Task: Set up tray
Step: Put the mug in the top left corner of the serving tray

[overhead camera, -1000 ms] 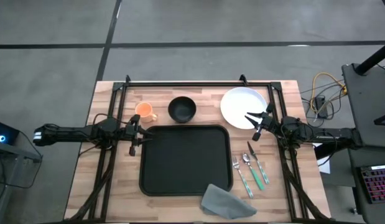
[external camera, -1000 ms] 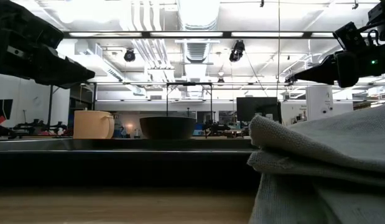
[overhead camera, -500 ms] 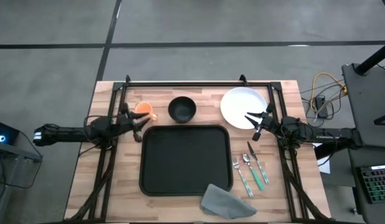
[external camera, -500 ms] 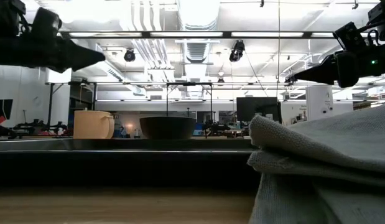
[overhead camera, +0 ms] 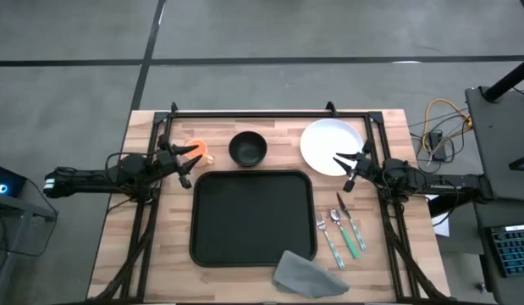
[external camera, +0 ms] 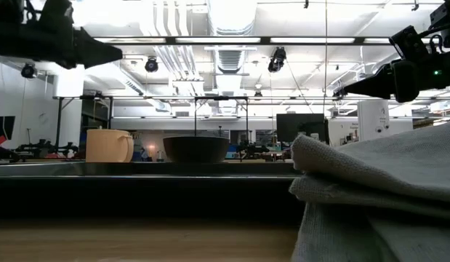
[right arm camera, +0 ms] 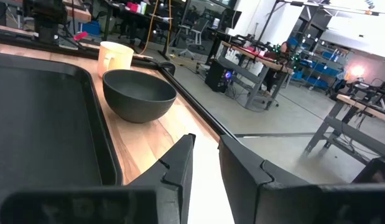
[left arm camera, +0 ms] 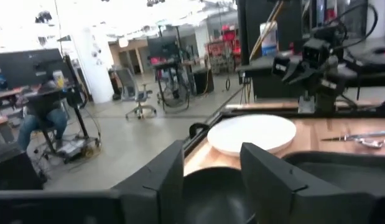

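Note:
The black tray [overhead camera: 253, 218] lies flat in the middle of the table with nothing on it. Beyond its far edge stand an orange mug [overhead camera: 196, 151], a dark bowl [overhead camera: 247, 148] and a white plate [overhead camera: 332, 146]. My left gripper [overhead camera: 187, 163] hovers open beside the mug, above the tray's far left corner, its fingers [left arm camera: 164, 177] pointing toward the bowl [left arm camera: 211, 199]. My right gripper [overhead camera: 350, 168] hangs open over the plate's near right rim [right arm camera: 204, 186]. Neither touches anything.
A fork, spoon and knife with green handles [overhead camera: 342, 230] lie right of the tray. A folded grey napkin [overhead camera: 308, 273] rests at the tray's near right corner, filling the low view's right side [external camera: 377, 196]. Black frame rails run along the table's left, right and far sides.
My left gripper has risen and moved toward the far edge, from the tray's far left corner up beside the orange mug, turning as it went. The right arm has kept still, and nothing on the table has moved.

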Tool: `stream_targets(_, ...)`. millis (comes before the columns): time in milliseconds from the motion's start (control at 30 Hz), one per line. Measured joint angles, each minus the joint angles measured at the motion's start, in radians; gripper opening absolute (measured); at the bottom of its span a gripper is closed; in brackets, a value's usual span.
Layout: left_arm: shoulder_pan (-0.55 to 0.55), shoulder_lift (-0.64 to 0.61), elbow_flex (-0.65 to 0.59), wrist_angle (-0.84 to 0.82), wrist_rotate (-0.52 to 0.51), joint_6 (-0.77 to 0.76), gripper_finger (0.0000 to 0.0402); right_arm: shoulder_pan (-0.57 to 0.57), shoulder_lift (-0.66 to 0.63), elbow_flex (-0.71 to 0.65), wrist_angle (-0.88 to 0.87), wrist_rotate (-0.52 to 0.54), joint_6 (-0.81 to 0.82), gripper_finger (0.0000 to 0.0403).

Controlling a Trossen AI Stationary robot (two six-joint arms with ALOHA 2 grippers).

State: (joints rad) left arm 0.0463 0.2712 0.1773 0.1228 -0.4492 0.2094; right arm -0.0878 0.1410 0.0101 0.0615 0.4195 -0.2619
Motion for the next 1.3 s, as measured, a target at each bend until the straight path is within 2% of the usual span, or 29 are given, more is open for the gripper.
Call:
stream_targets(67, 0.0, 0.019, 0.05, -0.078, -0.002, -0.074, 0.0156, 0.0, 0.0, 0.0, 0.0, 0.0, 0.0, 0.0068)
stream_targets(167, 0.002, 0.064, 0.151, -0.292, -0.011, -0.208, 0.0165, 0.0, 0.0, 0.0, 0.0, 0.0, 0.0, 0.0068)
stream_targets(233, 0.002, 0.104, 0.215, -0.43, -0.014, -0.243, 0.0166, 0.0, 0.0, 0.0, 0.0, 0.0, 0.0, 0.0068)
stream_targets(300, 0.002, 0.151, 0.266, -0.497, -0.022, -0.271, 0.0166, 0.0, 0.0, 0.0, 0.0, 0.0, 0.0, 0.0068)
stream_targets(533, 0.008, 0.307, 0.355, -0.578, -0.025, -0.273, 0.0166, 0.0, 0.0, 0.0, 0.0, 0.0, 0.0, 0.0068)
stream_targets(800, 0.031, 0.431, 0.359, -0.643, -0.081, -0.363, 0.0167, 0.0, 0.0, 0.0, 0.0, 0.0, 0.0, 0.0068)
stream_targets(1167, 0.09, 0.489, 0.361, -0.734, -0.068, -0.485, 0.0167, 0.0, 0.0, 0.0, 0.0, 0.0, 0.0, 0.0068)
stream_targets(1300, 0.116, 0.487, 0.361, -0.733, -0.007, -0.493, 0.0167, 0.0, 0.0, 0.0, 0.0, 0.0, 0.0, 0.0068)
